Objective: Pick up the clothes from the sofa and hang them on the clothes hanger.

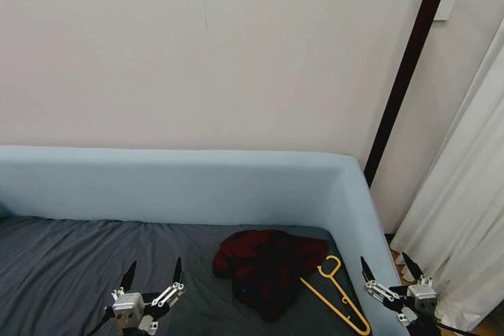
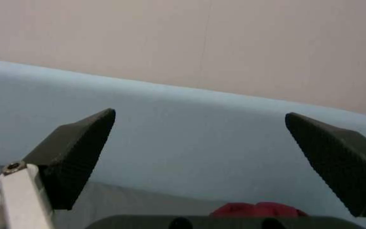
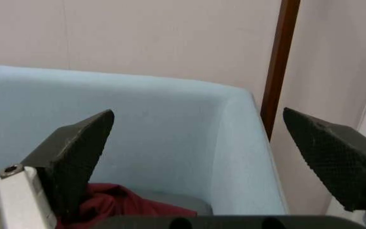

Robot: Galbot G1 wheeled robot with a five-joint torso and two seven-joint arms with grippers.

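A dark red garment [image 1: 266, 265] lies crumpled on the sofa's grey seat [image 1: 71, 261], near the right armrest. A yellow clothes hanger [image 1: 337, 292] lies flat on the seat just right of it, hook toward the backrest. My left gripper [image 1: 153, 271] hovers open over the seat, left of the garment. My right gripper [image 1: 386, 265] stands open beside the right armrest, right of the hanger. The left wrist view catches the garment [image 2: 257, 209] low between the open fingers [image 2: 75, 155]. In the right wrist view the garment [image 3: 122, 206] sits by one finger [image 3: 75, 155].
The light blue sofa backrest [image 1: 173, 182] runs across the view, with its right armrest [image 1: 358, 218] next to a dark wooden post [image 1: 405, 68]. A white curtain [image 1: 465, 210] hangs at the far right. A plain wall rises behind.
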